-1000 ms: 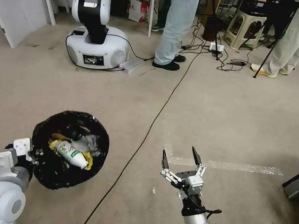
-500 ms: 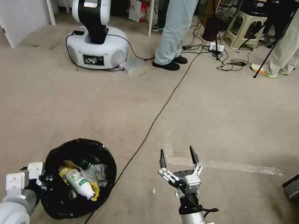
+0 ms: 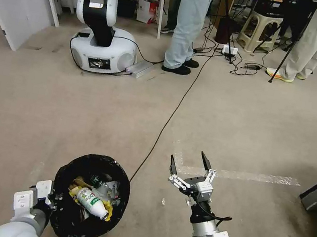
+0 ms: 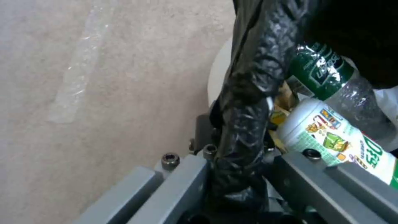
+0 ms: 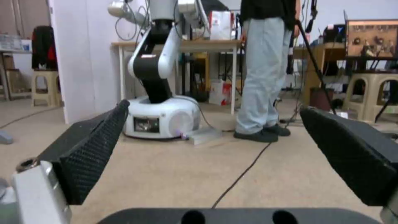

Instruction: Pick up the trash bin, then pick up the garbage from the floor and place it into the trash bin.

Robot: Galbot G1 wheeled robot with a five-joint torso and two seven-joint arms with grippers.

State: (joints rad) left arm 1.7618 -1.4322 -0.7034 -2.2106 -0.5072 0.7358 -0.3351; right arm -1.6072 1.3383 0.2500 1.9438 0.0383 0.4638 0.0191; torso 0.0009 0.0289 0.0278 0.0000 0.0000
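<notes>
the trash bin [image 3: 89,198] sat low at the near left of the head view, its crinkled black bag [image 4: 244,124] folded over the rim. the left pincer [image 3: 55,197] was clamped on the bin's left edge; in the left wrist view its grey fingers [image 4: 182,183] stood on either side of the bag-covered rim, pinching it between them. inside the bin lay the garbage: a white bottle with a green-and-white label [image 3: 91,202], a clear bottle with a green label [image 4: 331,77] just beside it, and yellow wrappers [image 3: 108,207] under them.

the right pincer [image 3: 189,165] hung over the carpet to the right of the bin and well apart from it, its two black fingers [image 5: 97,146] spread wide and holding nothing. a black cable [image 3: 165,124] ran across the floor from far to near, passing between the bin and the right pincer. a strip of pale tape [image 3: 254,176] lay on the carpet just beyond the right pincer.
</notes>
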